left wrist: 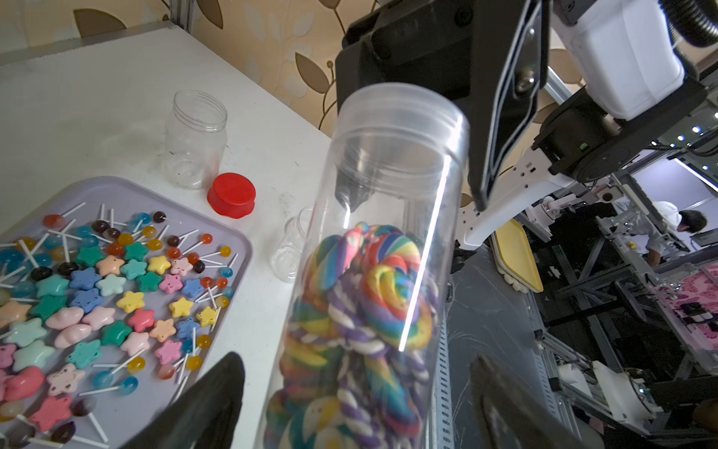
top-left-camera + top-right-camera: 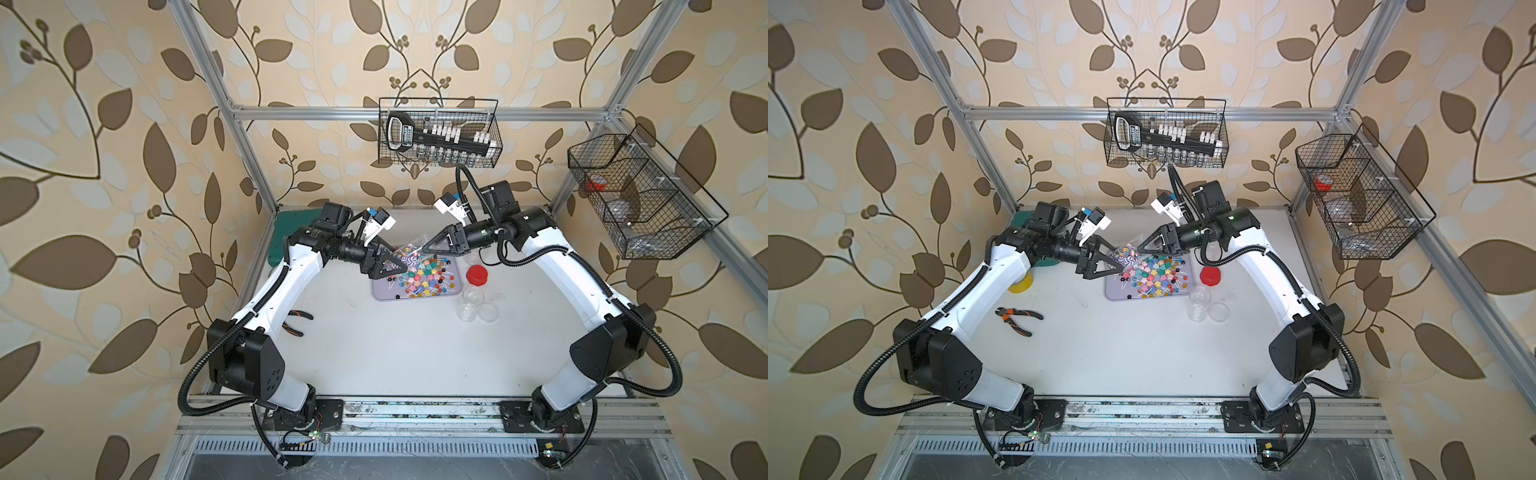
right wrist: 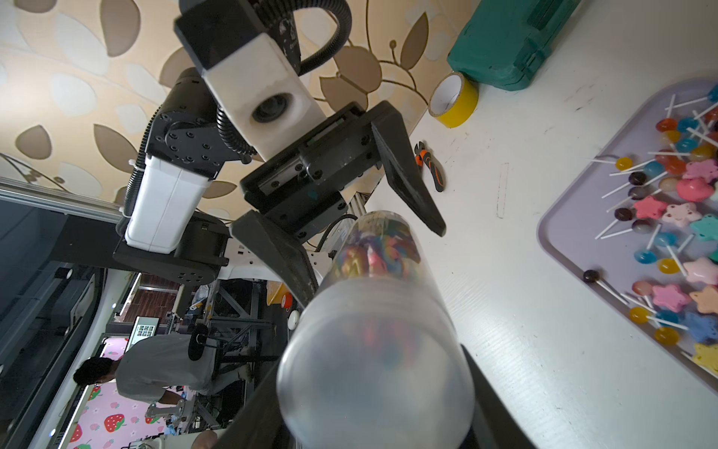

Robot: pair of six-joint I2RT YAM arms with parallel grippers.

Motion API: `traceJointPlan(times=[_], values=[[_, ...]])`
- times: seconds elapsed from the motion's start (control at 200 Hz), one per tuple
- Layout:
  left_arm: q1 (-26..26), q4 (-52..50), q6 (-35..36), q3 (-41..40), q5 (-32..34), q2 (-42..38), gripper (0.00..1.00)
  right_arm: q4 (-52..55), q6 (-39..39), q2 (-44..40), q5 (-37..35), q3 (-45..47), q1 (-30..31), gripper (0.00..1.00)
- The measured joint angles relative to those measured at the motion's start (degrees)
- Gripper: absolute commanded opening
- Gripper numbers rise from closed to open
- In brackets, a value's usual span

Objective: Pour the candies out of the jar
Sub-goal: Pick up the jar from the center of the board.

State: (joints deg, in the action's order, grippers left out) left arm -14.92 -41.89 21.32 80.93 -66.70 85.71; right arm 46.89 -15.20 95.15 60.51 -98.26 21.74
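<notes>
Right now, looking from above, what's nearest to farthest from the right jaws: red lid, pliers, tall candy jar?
1. tall candy jar, held by the right gripper, between its jaws.
2. red lid, nearby on the right side.
3. pliers, far off on the left side.

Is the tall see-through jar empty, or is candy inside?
Not empty: rainbow swirl lollipops pack one end of the tall jar; the threaded end holds none.

Orange-handled pliers [image 3: 430,169], yellow tape roll [image 3: 464,107], green case [image 3: 513,39], hanging wire basket [image 2: 386,153]
</notes>
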Motion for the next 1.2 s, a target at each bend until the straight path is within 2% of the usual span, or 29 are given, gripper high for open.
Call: traceJointPlan(times=[0.095, 0.185, 0.34, 0.685, 0.85, 0.955, 1.1, 1.2], values=[[0.00, -0.31, 0.02, 0.07, -0.55, 0.00, 0.78, -0.63, -0.39, 0.20, 0.42, 0.00, 0.00, 0.29], [0.00, -0.44, 0.07, 0.11, -0.68, 0.00, 0.76, -0.98, -0.55, 0.39, 0.92, 0.00, 0.00, 0.29], [0.02, -0.74, 0.35, 0.31, -0.76, 0.02, 0.62, -1.29, -0.87, 0.61, 1.66, 0.02, 0.00, 0.29], [-0.02, -1.66, 1.11, 0.74, -0.85, 0.02, 0.58, -2.16, -1.31, 0.72, 2.32, 0.02, -0.02, 0.35], [-0.04, -1.70, 1.25, 0.74, -0.59, 0.02, 0.56, -2.60, -1.33, 0.90, 2.36, 0.11, -0.02, 0.49], [-0.04, -1.90, 1.20, 0.74, -0.37, 0.00, 0.55, -2.95, -1.42, 1.05, 2.27, 0.24, -0.02, 0.67], [-0.04, -2.08, 0.92, 0.74, 1.16, 0.00, 0.54, -3.10, -1.49, 1.25, 2.23, 0.37, -0.04, 0.69], [-0.04, -2.10, 0.92, 0.74, 1.73, 0.00, 0.54, -3.10, -1.46, 1.31, 2.25, 0.37, -0.20, 0.74]])
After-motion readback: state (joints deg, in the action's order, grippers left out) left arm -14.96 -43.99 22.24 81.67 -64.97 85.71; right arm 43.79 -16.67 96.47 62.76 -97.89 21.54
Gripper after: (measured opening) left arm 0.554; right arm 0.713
